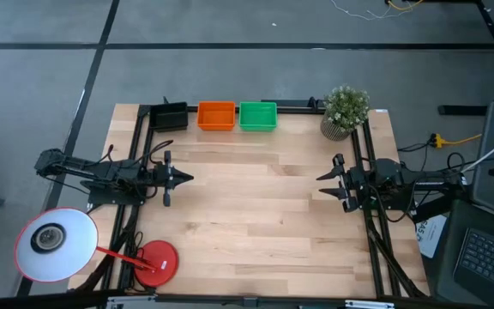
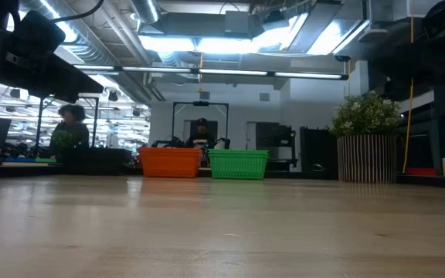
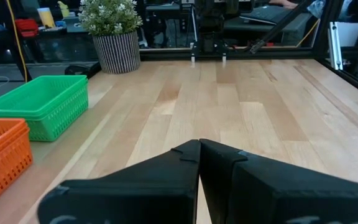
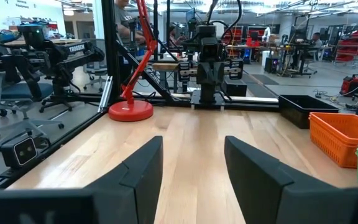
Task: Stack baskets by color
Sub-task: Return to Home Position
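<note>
Three baskets stand in a row on their bottoms along the table's far edge: a black basket [image 1: 169,116], an orange basket [image 1: 216,116] and a green basket [image 1: 258,115]. My left gripper [image 1: 189,178] waits at the table's left side, shut and pointing level toward the middle; its joined fingers [image 3: 199,163] hold nothing. My right gripper [image 1: 322,184] waits at the right side, open, with nothing between its fingers [image 4: 146,163]. Both stand well short of the baskets.
A potted plant [image 1: 345,112] stands at the far right corner beside the green basket. A red lamp base [image 1: 156,263] sits at the near left corner, its white shade [image 1: 55,245] hanging off the table's left edge. Bare wood [image 1: 256,215] fills the middle.
</note>
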